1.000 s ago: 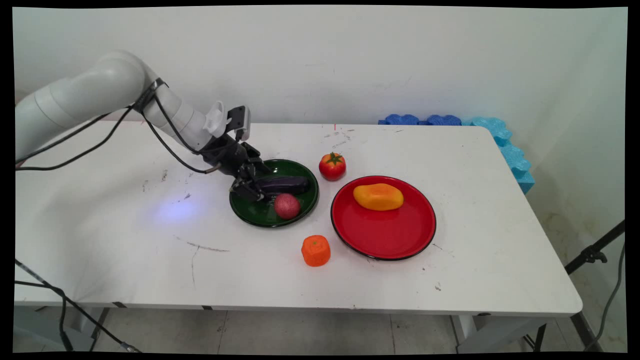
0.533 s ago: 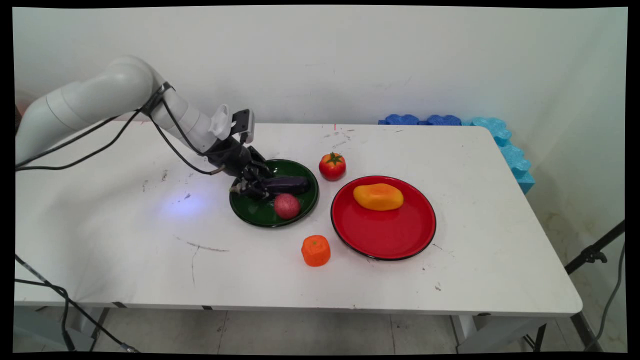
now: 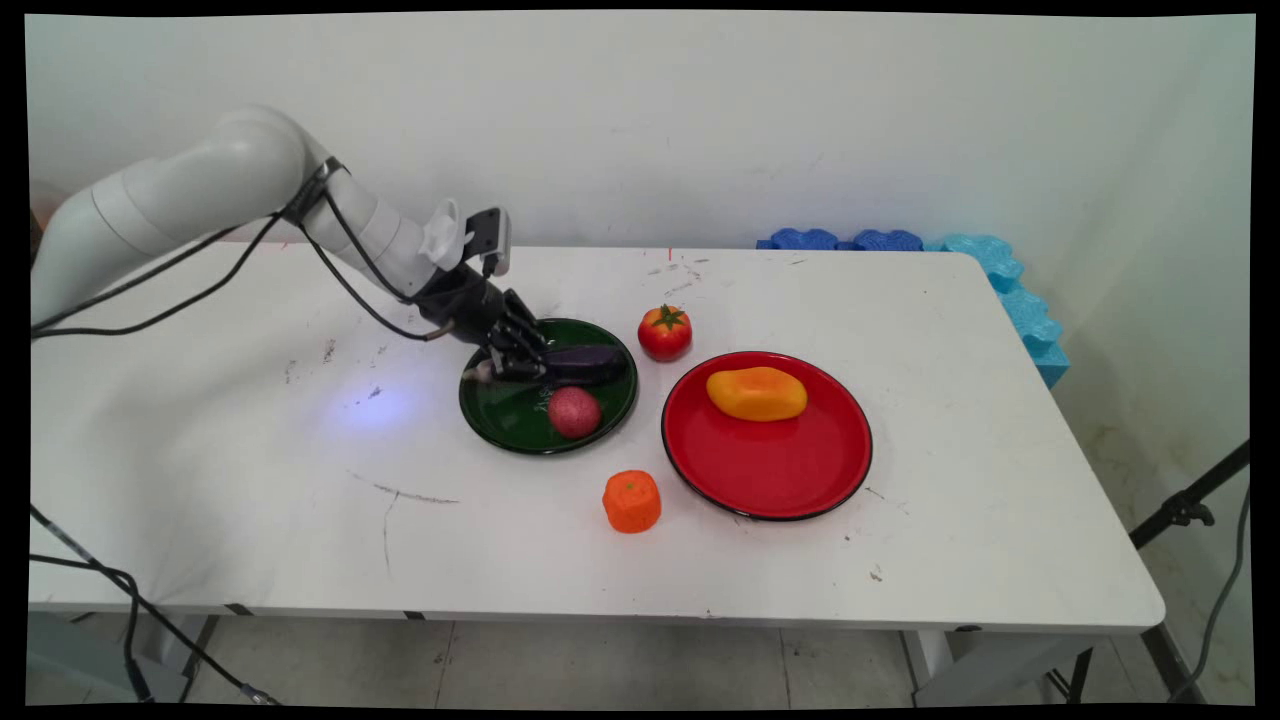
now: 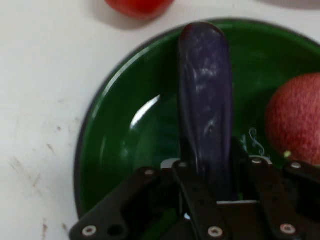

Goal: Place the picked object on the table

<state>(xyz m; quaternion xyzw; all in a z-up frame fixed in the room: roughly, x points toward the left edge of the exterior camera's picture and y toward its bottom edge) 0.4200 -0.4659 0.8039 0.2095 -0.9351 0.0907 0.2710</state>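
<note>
The eggplant [image 3: 585, 363] lies lengthwise across the far half of the green plate [image 3: 520, 425], its left end caught in the gripper [image 3: 512, 366]. In the hand view the two black fingers [image 4: 195, 200] are pressed against either side of the eggplant [image 4: 205, 100], pinching it, while its free end reaches toward the plate's [image 4: 100, 150] rim. A pink-red round fruit [image 3: 574, 412] sits in the same plate just near of the eggplant, close beside it. The white arm [image 3: 200, 190] comes in from the left, with black cables [image 3: 340, 270] hanging from it. A tomato [image 3: 665, 332] stands on the table [image 3: 250, 480] just right of the green plate. Farther right is a red plate [image 3: 770, 470] holding a yellow-orange fruit [image 3: 757, 393] on its far part. An orange fruit [image 3: 632, 501] stands on the table near of both plates.
</note>
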